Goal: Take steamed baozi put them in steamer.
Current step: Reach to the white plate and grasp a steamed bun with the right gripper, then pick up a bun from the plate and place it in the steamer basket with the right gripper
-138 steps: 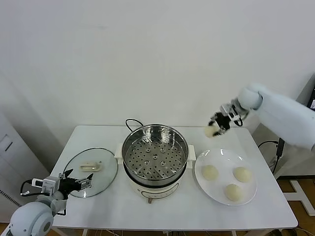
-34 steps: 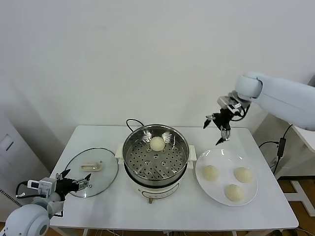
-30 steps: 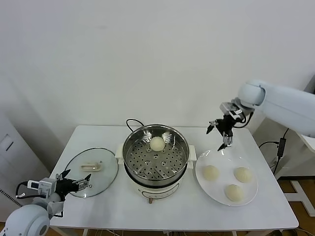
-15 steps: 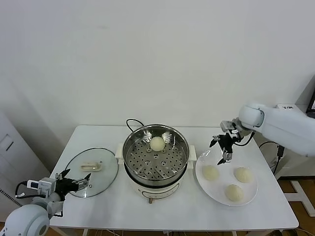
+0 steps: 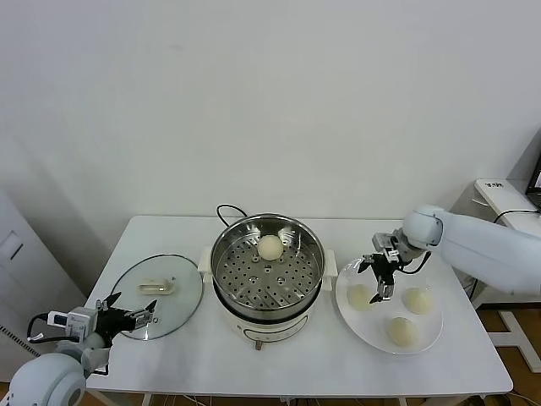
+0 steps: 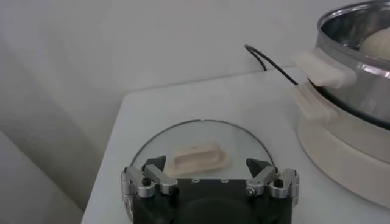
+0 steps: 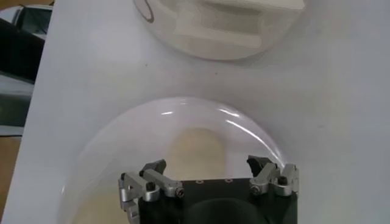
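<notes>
From the head, the steamer point(image 5: 267, 271) stands upright at the table's middle with one steamed baozi point(image 5: 270, 247) on the far side of its perforated tray, while the white plate point(image 5: 427, 330) to its right holds three more, and the right gripper point(image 5: 378, 272) hangs wide open and empty just over the nearest of them point(image 5: 359, 296). The left wrist camera shows the left gripper point(image 6: 210, 178), jaws spread and holding nothing, parked at the glass lid point(image 6: 201, 143) beside the steamer's handle. The right wrist camera looks down between parted fingers point(image 7: 267, 172) onto a pale bun point(image 7: 196, 152) on the plate.
</notes>
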Robot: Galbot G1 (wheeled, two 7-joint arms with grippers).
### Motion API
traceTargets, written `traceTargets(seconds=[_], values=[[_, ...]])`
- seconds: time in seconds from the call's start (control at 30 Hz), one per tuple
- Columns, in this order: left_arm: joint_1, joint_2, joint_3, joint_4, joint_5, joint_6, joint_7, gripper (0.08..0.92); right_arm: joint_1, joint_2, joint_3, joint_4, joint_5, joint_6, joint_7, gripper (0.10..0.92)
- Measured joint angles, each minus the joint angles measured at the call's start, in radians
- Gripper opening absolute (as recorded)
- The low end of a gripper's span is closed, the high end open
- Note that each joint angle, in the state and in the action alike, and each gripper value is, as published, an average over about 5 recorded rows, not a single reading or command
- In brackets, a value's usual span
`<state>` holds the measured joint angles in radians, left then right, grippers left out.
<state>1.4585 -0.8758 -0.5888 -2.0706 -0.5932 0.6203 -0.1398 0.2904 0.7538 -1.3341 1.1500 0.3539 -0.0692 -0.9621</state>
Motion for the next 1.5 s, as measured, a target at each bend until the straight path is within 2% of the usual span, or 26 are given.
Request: traceTargets(seconds=[0.23, 0.5, 0.73, 1.07, 1.5], values=[[-0.001, 0.002, 0.000, 0.000, 0.000, 0.001, 0.000, 0.823, -0.059, 0.017, 0.041, -0.025, -0.036, -0.004, 0.005, 0.790], [0.002, 0.004, -0.001, -0.003, 0.000, 0.002, 0.000, 0.823, -0.085, 0.018, 0.076, -0.045, -0.053, -0.005, -0.002, 0.607], [-0.002, 0.002, -0.001, -0.010, 0.000, 0.008, -0.002, 0.823, -0.079, 0.008, 0.077, -0.037, -0.052, -0.006, -0.015, 0.519], [0.001, -0.005, -0.001, -0.015, 0.001, 0.012, -0.008, 0.823, 0.065, -0.024, -0.017, 0.020, 0.014, -0.026, -0.038, 0.509], [-0.001, -0.002, -0.002, -0.010, 0.001, 0.012, -0.014, 0.823, 0.443, -0.023, -0.255, 0.176, 0.213, -0.070, -0.083, 0.512]])
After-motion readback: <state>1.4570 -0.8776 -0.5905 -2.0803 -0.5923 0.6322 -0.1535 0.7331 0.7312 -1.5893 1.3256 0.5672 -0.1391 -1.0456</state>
